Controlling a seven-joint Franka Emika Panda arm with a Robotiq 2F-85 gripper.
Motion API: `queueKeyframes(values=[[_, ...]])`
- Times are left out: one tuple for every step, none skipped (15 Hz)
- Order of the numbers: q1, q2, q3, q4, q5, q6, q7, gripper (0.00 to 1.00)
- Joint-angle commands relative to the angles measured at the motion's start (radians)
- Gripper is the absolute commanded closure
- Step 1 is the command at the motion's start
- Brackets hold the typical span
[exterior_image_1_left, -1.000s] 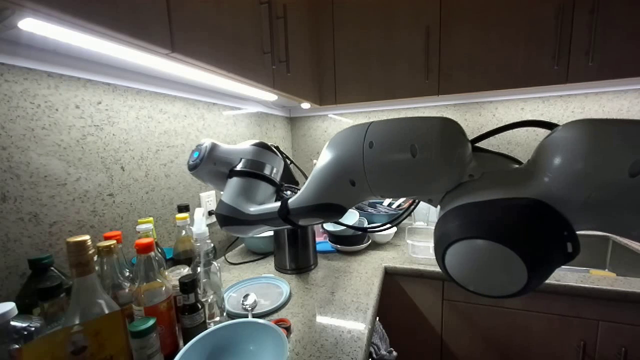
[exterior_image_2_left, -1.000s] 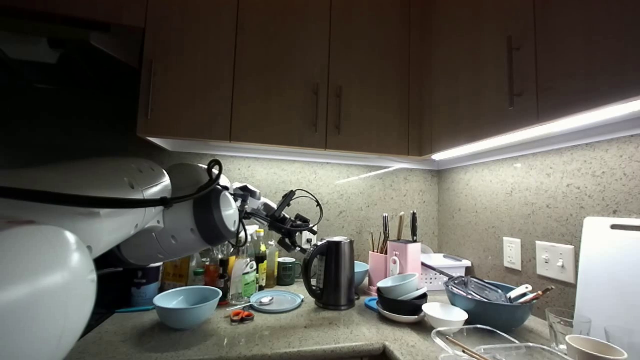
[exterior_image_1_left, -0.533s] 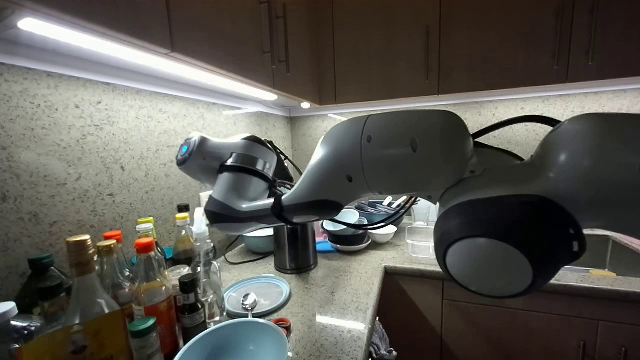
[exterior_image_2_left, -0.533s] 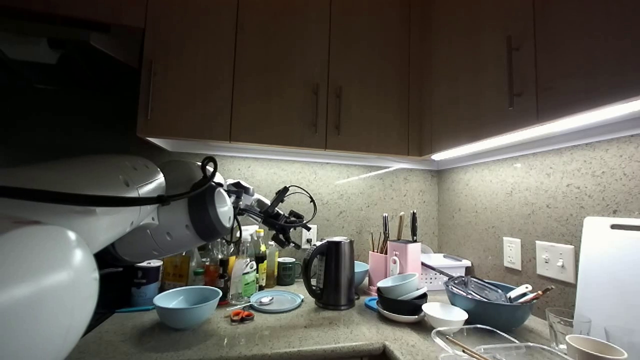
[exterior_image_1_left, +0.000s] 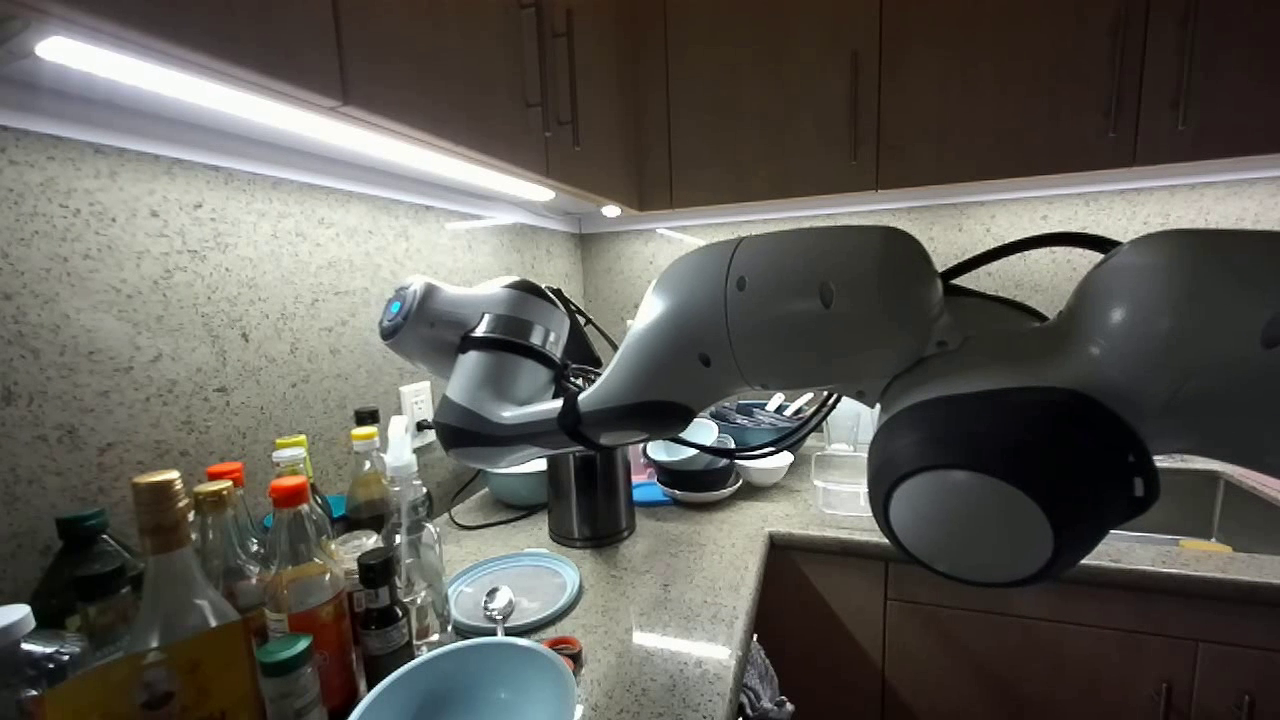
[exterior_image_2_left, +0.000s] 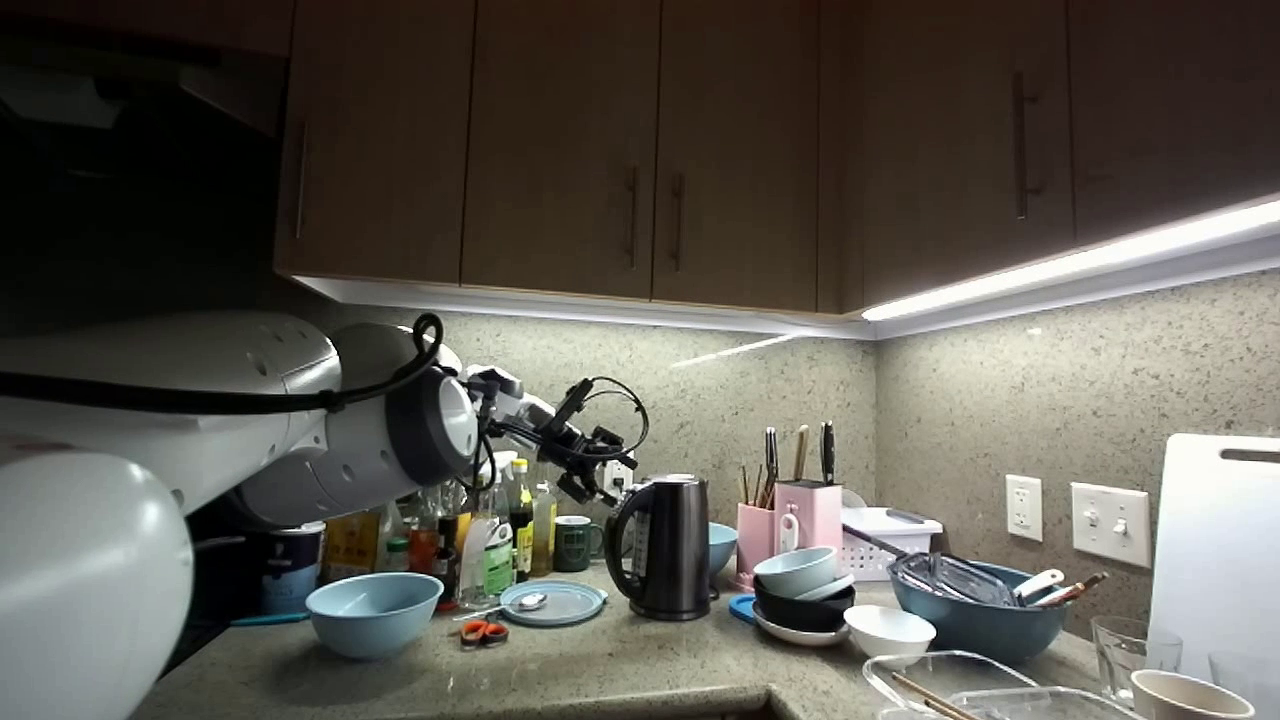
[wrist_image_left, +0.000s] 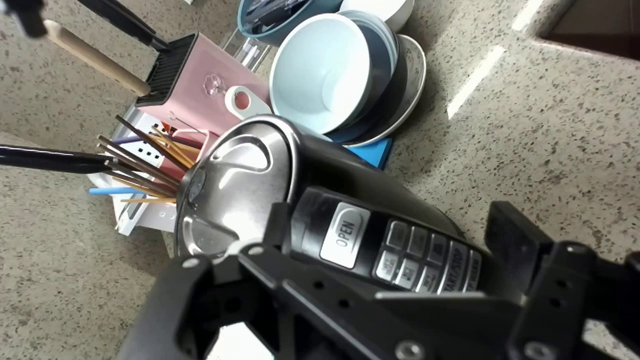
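A dark steel kettle (exterior_image_2_left: 680, 545) stands upright on the counter; it also shows in an exterior view (exterior_image_1_left: 592, 500), partly behind the arm. My gripper (exterior_image_2_left: 592, 492) is beside the top of its black handle (exterior_image_2_left: 618, 545), tilted down. In the wrist view my gripper (wrist_image_left: 395, 232) is open, its fingers wide apart, with nothing held. Between the fingertips appears the handle's button panel, with a silver OPEN button (wrist_image_left: 345, 235) and smaller buttons below it. The round kettle lid (wrist_image_left: 240, 175) is past the left finger. I cannot tell whether a finger touches the handle.
A light blue bowl (exterior_image_2_left: 375, 612), orange scissors (exterior_image_2_left: 484, 632) and a blue lid (exterior_image_2_left: 560, 602) bearing a spoon (exterior_image_2_left: 530, 601) lie left of the kettle. Bottles (exterior_image_2_left: 500, 545) line the wall. Stacked bowls (exterior_image_2_left: 800, 590) and a pink knife block (exterior_image_2_left: 810, 520) stand right. Cabinets (exterior_image_2_left: 560, 150) hang above.
Half a second ago my gripper was higher and further from the kettle. It has come back down towards the handle, near where it was one second ago. The kettle has not moved.
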Motion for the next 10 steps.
queueKeyframes(values=[[0.003, -0.015, -0.004, -0.033, 0.002, 0.031, -0.004, 0.00], [0.003, -0.013, -0.004, -0.032, 0.001, 0.039, -0.004, 0.00], [0.005, -0.011, -0.005, -0.032, 0.000, 0.044, -0.005, 0.00], [0.005, -0.009, -0.006, -0.031, -0.002, 0.053, -0.004, 0.00], [0.005, -0.007, -0.005, -0.031, -0.002, 0.062, -0.006, 0.00], [0.005, -0.005, -0.007, -0.030, -0.004, 0.075, -0.006, 0.00], [0.004, -0.002, -0.009, -0.029, -0.006, 0.088, -0.003, 0.00], [0.004, -0.002, -0.010, -0.029, -0.007, 0.097, -0.003, 0.00], [0.004, -0.002, -0.013, -0.028, -0.008, 0.105, -0.001, 0.00], [0.004, -0.002, -0.015, -0.029, -0.008, 0.112, 0.000, 0.00]])
